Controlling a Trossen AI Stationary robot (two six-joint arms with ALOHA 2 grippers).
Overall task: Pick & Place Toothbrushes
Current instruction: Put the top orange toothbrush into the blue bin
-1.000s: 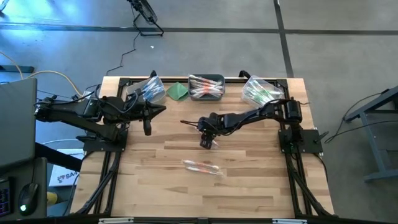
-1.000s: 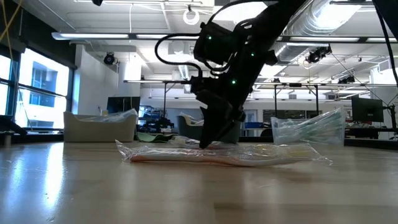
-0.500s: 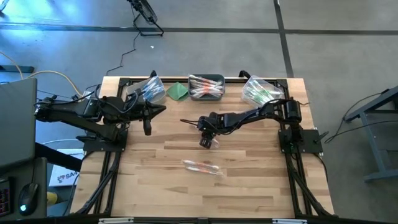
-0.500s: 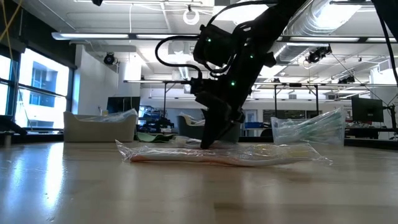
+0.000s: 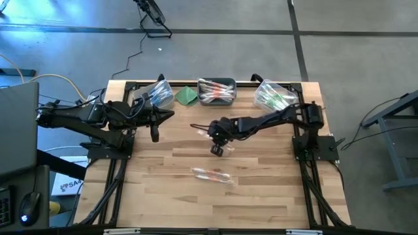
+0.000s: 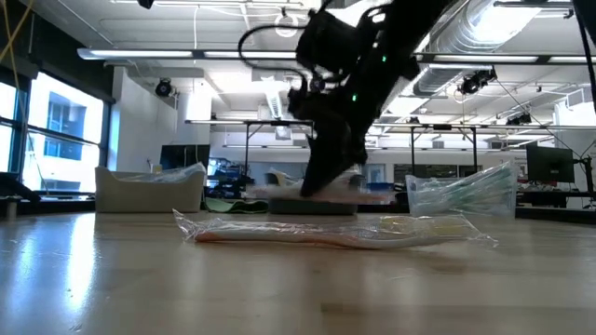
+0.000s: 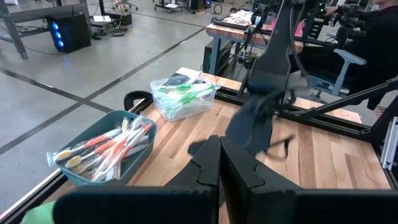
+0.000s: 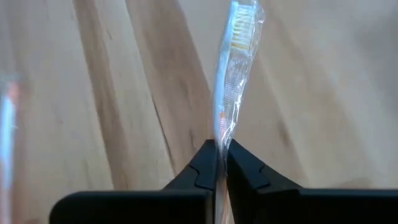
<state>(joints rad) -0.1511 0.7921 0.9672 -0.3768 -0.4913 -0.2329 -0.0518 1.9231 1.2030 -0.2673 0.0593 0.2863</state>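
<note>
- Right hand (image 8: 217, 158) — fingers pinched on one wrapped toothbrush (image 8: 235, 68), whose bristled end juts out past the fingertips; in the low view the piece is a blur and lifted clear of the worktop (image 5: 261, 196).
- Right arm — stretched from the right edge toward mid-worktop, wrist bent down.
- Left hand (image 7: 219, 163) — fingers pressed together, holding nothing; the arm waits near the left rear corner.
- Second wrapped toothbrush (image 5: 212, 174) — lying flat, nearer the front edge.
- Remaining toothbrushes — in the centre rear bin (image 5: 217, 91) and two clear bins (image 5: 273, 95) beside it; counts not discernible.
- Green cloth (image 5: 187, 95) — beside the centre bin.
- Writing — none legible.
</note>
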